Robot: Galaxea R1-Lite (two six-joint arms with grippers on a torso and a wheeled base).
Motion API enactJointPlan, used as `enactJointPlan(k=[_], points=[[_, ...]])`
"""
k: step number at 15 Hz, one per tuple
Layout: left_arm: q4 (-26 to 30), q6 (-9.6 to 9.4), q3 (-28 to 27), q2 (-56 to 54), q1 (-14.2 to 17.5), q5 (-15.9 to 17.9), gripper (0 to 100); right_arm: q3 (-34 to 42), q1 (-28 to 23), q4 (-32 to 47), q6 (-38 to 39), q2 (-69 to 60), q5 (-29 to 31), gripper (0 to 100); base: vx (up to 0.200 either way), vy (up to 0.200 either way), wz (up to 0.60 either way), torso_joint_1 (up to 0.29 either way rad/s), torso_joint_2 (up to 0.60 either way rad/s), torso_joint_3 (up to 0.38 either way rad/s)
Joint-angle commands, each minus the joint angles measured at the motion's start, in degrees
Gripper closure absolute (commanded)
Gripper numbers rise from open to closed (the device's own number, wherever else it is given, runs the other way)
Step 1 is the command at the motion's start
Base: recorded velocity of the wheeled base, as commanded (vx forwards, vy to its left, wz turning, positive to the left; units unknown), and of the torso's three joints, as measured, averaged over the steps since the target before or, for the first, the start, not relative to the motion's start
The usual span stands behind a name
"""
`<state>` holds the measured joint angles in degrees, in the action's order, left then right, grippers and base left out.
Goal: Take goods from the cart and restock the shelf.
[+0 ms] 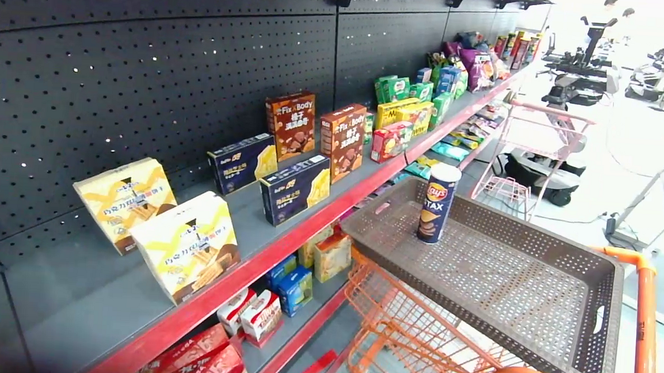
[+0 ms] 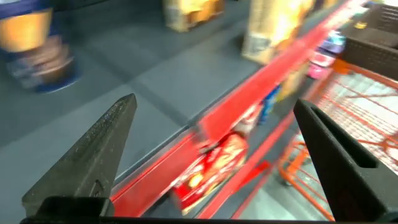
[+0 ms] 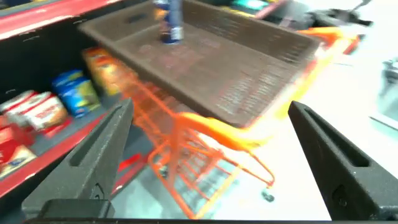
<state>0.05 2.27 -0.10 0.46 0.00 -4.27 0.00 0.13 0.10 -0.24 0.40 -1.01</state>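
Chips can [image 1: 438, 203]: upright in the far-left part of the brown tray [image 1: 504, 289].
Tray: on top of the orange cart [image 1: 645, 321], right of the shelf [image 1: 89, 293].
Shelf: boxed goods in a row along its grey deck.
Left gripper [image 2: 214, 102]: spread, holding nothing, over the shelf's red front edge.
Right gripper [image 3: 211, 107]: spread, holding nothing, above the cart's near end.

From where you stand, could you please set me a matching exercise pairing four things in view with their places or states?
Things:
1 chip can
2 brown tray
3 yellow boxes
4 left pincer

Places or states:
A resting atop the orange cart
B open, with the grey shelf below it
C standing upright in the tray
D sitting on the grey shelf

Pairs: 1-C; 2-A; 3-D; 4-B.
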Motion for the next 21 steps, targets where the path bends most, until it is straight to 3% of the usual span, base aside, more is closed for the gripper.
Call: enactJointPlan(k=[1, 3, 6, 7, 10, 12, 15, 17, 21], points=[[-0.05, 0.02, 0.01, 0.06, 0.00, -0.04, 0, 0.00, 0.04, -0.01, 0.24, 0.04, 0.05, 0, 0.000, 0.000, 0.00, 0.000, 0.00, 0.000], [-0.05, -0.07, 0.01, 0.06, 0.00, -0.04, 0, -0.35, 0.13, -0.10, 0.16, -0.05, -0.48, 0, 0.000, 0.000, 0.00, 0.000, 0.00, 0.000], [-0.05, -0.07, 0.01, 0.06, 0.00, -0.04, 0, -13.45, 0.22, -0.36, 0.16, 17.62, -0.92, 0, 0.000, 0.000, 0.00, 0.000, 0.00, 0.000], [-0.05, 0.02, 0.01, 0.06, 0.09, -0.04, 0, -17.84, -0.66, -0.19, 0.24, 21.83, 2.68, 0, 0.000, 0.000, 0.00, 0.000, 0.00, 0.000], [-0.05, 0.02, 0.01, 0.06, 0.00, -0.04, 0, -19.25, -0.93, -0.45, 1.12, 27.72, 9.10, 0, 0.000, 0.000, 0.00, 0.000, 0.00, 0.000], [-0.05, 0.02, 0.01, 0.06, 0.09, -0.04, 0, -19.69, -1.45, -1.24, 1.21, 31.68, 9.36, 0, 0.000, 0.000, 0.00, 0.000, 0.00, 0.000], [-0.05, 0.02, 0.01, 0.06, 0.09, -0.04, 0, -20.21, -2.07, -14.16, 1.39, 44.69, 8.31, 0, 0.000, 0.000, 0.00, 0.000, 0.00, 0.000], [-0.05, -0.07, 0.01, 0.06, 0.00, -0.04, 0, -20.48, 0.04, -15.13, 1.65, 49.34, 6.11, 0, 0.000, 0.000, 0.00, 0.000, 0.00, 0.000], [-0.05, 0.02, 0.01, 0.06, 0.00, -0.04, 0, -28.83, -0.84, -23.39, 2.35, 66.04, 6.11, 0, 0.000, 0.000, 0.00, 0.000, 0.00, 0.000]])
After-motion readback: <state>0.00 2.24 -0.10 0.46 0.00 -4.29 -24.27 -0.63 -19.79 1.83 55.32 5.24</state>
